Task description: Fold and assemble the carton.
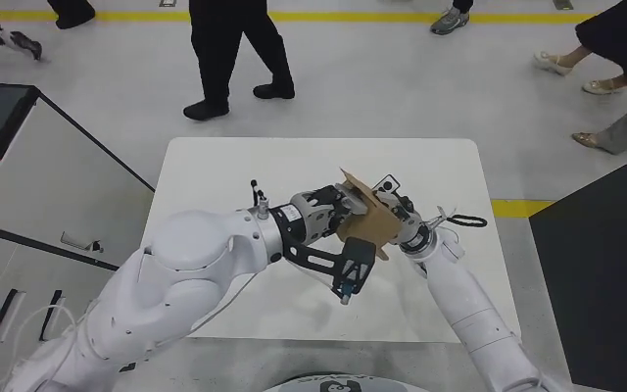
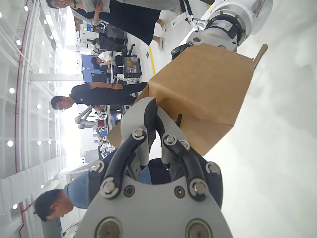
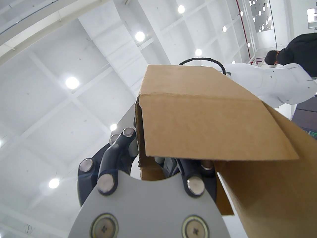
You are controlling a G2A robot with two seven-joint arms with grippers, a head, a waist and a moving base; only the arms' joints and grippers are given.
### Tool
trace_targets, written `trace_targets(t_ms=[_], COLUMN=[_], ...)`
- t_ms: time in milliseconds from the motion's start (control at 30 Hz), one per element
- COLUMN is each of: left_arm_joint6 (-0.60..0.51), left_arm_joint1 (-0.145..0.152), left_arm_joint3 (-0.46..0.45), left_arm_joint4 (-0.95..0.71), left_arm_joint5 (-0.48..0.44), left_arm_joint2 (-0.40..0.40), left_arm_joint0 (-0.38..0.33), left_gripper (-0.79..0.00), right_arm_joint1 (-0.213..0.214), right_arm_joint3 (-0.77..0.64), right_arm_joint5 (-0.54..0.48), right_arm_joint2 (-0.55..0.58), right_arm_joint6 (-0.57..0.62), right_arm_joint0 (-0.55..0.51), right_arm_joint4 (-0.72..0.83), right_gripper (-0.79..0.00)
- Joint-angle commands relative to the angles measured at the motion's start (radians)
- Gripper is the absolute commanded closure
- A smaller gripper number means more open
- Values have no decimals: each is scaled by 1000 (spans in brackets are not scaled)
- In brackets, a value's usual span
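The carton (image 1: 367, 223) is up in the air over the middle of the table (image 1: 245, 167), a touch toward its right edge. It's brown cardboard, folded partway into a box shape and sitting tilted, with a loose flap (image 1: 355, 182) poking out toward the far edge. The left gripper (image 2: 154, 108) is on its left side, fingers pinched nearly together on a cardboard edge. The right gripper (image 1: 394, 211) has the other side, clamped on a wall with cardboard between its fingers.
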Motion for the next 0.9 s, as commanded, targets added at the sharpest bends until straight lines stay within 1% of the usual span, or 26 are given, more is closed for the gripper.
trace_targets(t_ms=[0,367,467,633,867], left_arm_joint6=[2,7,2,-7,-33], left_arm_joint1=[-1,-6,-6,-7,-4], left_arm_joint3=[0,0,0,0,0], left_arm_joint4=[4,-32,-62,-184,-260], left_arm_joint5=[-5,9,17,50,32], left_arm_joint2=[5,-3,-19,-67,-117], left_arm_joint0=[0,21,33,73,87], left_gripper=[0,0,0,0,0], right_arm_joint1=[0,0,-1,-3,-7], right_arm_joint3=[-2,-20,-19,-12,-4], right_arm_joint5=[-1,2,0,-3,-5], right_arm_joint2=[-1,-3,-4,-8,-22], right_arm_joint6=[-1,6,10,32,67], right_arm_joint0=[-2,-10,-9,-2,12], right_arm_joint4=[3,6,9,20,24], right_gripper=[0,0,0,0,0])
